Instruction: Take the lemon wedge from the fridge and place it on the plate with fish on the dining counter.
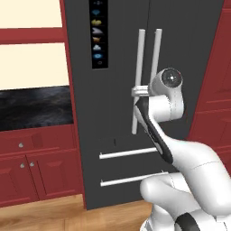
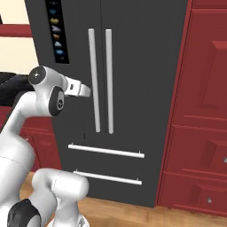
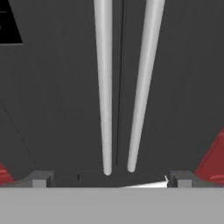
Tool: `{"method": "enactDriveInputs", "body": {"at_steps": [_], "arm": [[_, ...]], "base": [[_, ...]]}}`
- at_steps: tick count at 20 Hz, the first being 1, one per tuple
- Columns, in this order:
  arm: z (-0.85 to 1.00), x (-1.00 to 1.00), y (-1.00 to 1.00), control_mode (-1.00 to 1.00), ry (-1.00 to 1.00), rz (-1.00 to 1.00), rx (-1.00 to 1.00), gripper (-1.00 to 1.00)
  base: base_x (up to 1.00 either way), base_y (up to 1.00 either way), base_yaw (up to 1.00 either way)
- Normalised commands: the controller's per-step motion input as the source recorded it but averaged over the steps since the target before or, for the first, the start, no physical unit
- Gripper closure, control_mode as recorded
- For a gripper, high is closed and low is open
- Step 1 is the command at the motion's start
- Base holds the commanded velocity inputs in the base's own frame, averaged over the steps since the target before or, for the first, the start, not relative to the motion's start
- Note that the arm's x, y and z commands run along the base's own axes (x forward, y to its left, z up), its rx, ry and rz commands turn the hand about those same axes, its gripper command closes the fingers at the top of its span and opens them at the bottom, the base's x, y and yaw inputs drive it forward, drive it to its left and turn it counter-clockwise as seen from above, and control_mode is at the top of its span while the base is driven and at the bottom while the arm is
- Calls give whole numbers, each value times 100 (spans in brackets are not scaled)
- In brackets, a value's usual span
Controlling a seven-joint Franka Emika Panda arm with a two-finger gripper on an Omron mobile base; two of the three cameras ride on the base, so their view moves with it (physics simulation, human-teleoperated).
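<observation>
The dark-grey fridge [image 1: 113, 113] stands shut, so the lemon wedge is hidden behind its doors. Two long silver bar handles run down the middle: the left handle [image 1: 139, 81] and the right handle [image 1: 155, 49]. My gripper [image 1: 135, 92] reaches out level to the left handle, at about its middle height; the right base view shows the gripper [image 2: 88, 91] just left of that handle [image 2: 94, 80]. In the hand view the gripper [image 3: 111, 179] is open, its fingertips [image 3: 41, 178] far apart, and both handles [image 3: 104, 87] rise between them. The plate with fish and the dining counter are out of view.
An icon panel [image 1: 98, 31] sits on the left fridge door, and two drawer bars [image 1: 128, 153] lie below the handles. Red cabinets with a black top [image 1: 36, 108] stand to the left. Tall red cabinets [image 2: 204, 111] flank the right. The floor [image 1: 67, 212] is wood.
</observation>
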Motion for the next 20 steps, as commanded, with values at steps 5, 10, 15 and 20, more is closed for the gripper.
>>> {"method": "enactDriveInputs", "body": {"at_steps": [5,10,15,20], "arm": [[0,90,-7,-100,4,1,1,-100],[-5,21,-52,-100,-1,18,5,-100],[-6,24,-5,-100,-1,9,0,-100],[-7,55,6,-100,0,0,0,-100]], "base": [[0,0,0],[0,0,0],[0,0,0],[0,0,0]]}}
